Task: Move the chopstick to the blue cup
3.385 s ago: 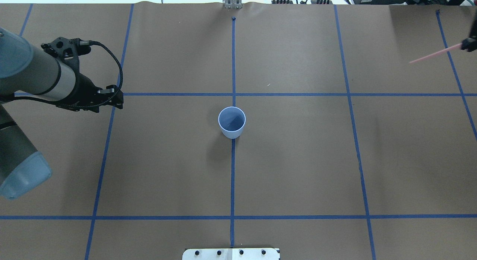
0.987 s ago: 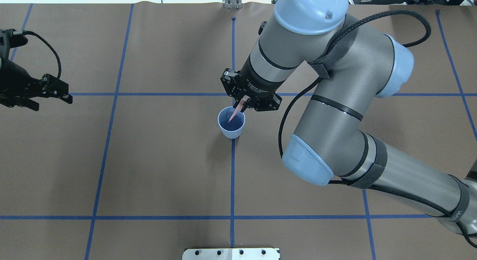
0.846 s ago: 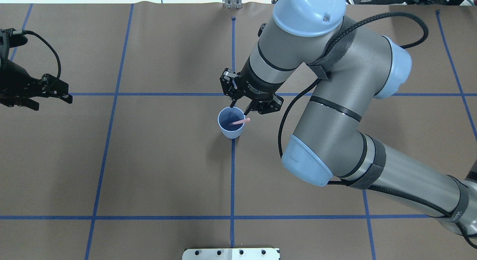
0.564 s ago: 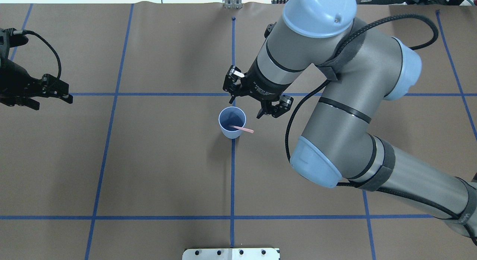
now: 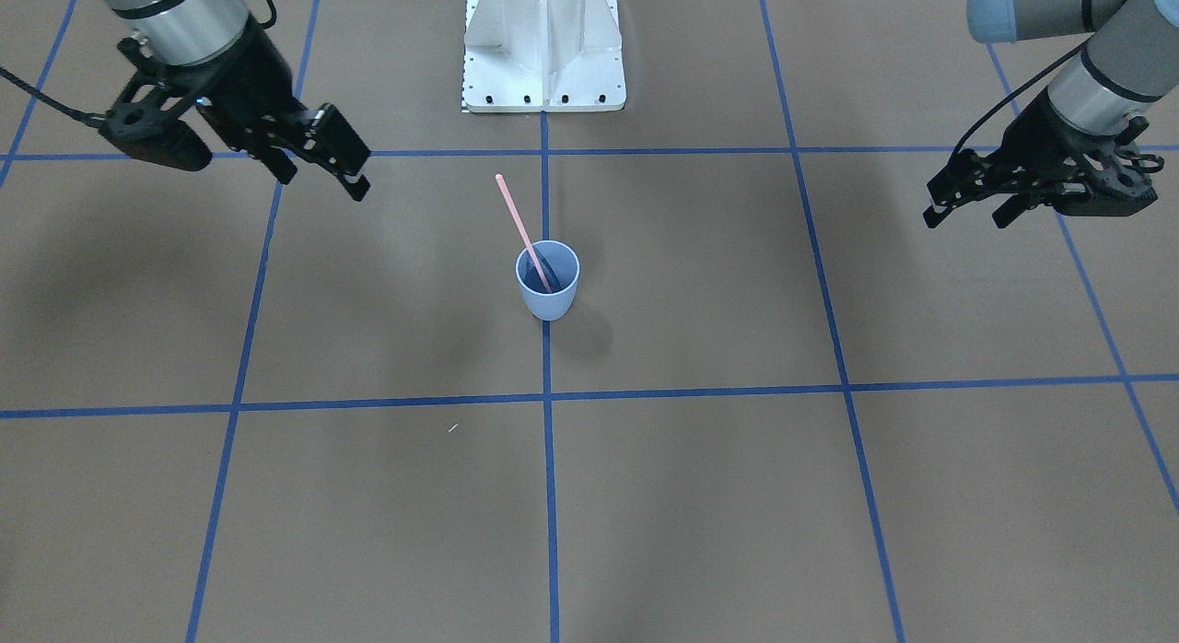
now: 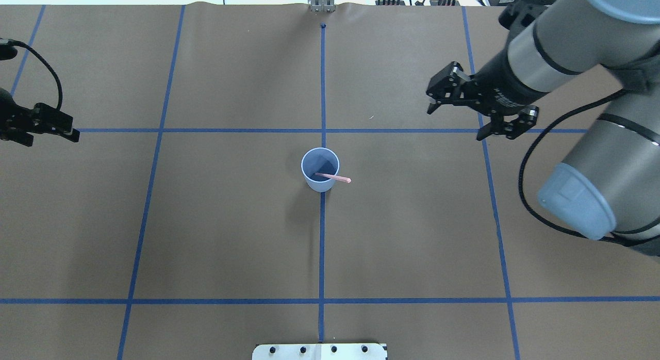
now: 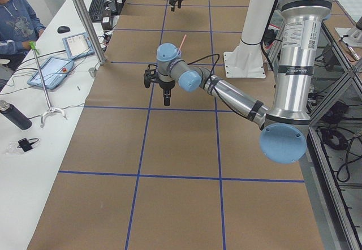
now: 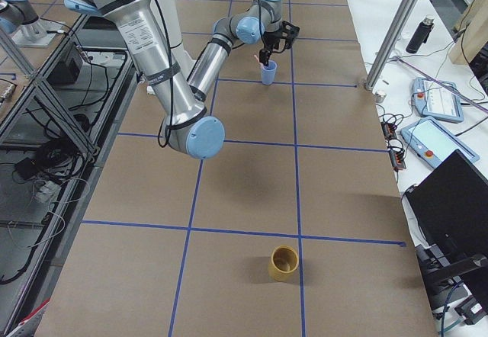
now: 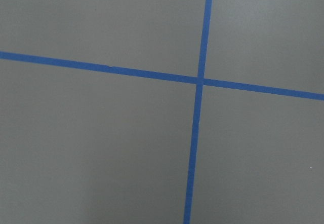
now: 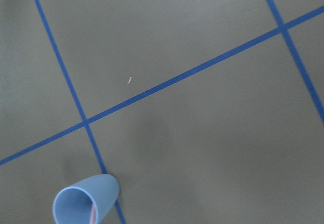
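The blue cup [image 6: 320, 169] stands upright at the table's centre, on a blue tape line; it also shows in the front view [image 5: 548, 291] and the right wrist view [image 10: 83, 202]. The pale pink chopstick [image 6: 335, 177] stands in the cup, leaning over its rim toward the robot's right [image 5: 519, 224]. My right gripper [image 6: 455, 124] is open and empty, up and well to the right of the cup. My left gripper [image 6: 51, 140] is open and empty at the far left edge, also seen in the front view [image 5: 964, 221].
The robot's white base plate [image 5: 543, 53] sits at the near edge. A yellow cup [image 8: 284, 263] stands far off at the table's right end. A metal post [image 7: 85, 21] and an operators' desk with tablets [image 7: 51, 72] line the far side.
My right gripper brought the chopstick over the cup, opened and let it drop in. It then pulled away up and to the right. My left gripper drew back further left.
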`<action>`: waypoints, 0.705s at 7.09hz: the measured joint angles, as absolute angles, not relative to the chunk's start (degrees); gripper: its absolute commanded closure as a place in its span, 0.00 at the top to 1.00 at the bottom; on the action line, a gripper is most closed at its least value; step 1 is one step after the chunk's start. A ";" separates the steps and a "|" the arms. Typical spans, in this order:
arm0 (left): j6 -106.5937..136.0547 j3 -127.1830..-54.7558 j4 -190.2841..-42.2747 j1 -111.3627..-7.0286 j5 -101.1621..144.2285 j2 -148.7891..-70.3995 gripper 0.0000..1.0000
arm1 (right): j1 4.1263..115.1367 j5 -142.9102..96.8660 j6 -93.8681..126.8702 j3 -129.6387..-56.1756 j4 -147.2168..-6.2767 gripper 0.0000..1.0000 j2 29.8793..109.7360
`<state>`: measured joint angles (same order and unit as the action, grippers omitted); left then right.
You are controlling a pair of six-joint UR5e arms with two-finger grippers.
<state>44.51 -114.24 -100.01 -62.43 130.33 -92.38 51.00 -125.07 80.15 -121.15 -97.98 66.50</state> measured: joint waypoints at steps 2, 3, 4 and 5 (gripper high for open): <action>38.16 -114.24 -101.88 -66.14 130.28 -89.21 0.99 | 55.88 -124.96 64.50 -123.03 -97.59 1.00 77.67; 35.17 -114.12 -102.18 -67.48 130.00 -88.39 0.99 | 59.08 -124.83 53.89 -122.80 -97.39 1.00 82.75; 30.42 -114.09 -102.25 -68.43 129.74 -87.42 0.99 | 62.72 -124.84 44.04 -122.14 -96.84 1.00 87.06; 26.55 -114.20 -102.30 -69.33 129.83 -86.41 0.99 | 65.87 -124.95 36.61 -121.18 -94.72 1.00 91.41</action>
<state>26.55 -114.20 -102.30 -69.33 129.83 -86.41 65.87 -124.95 36.61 -121.18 -94.72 91.41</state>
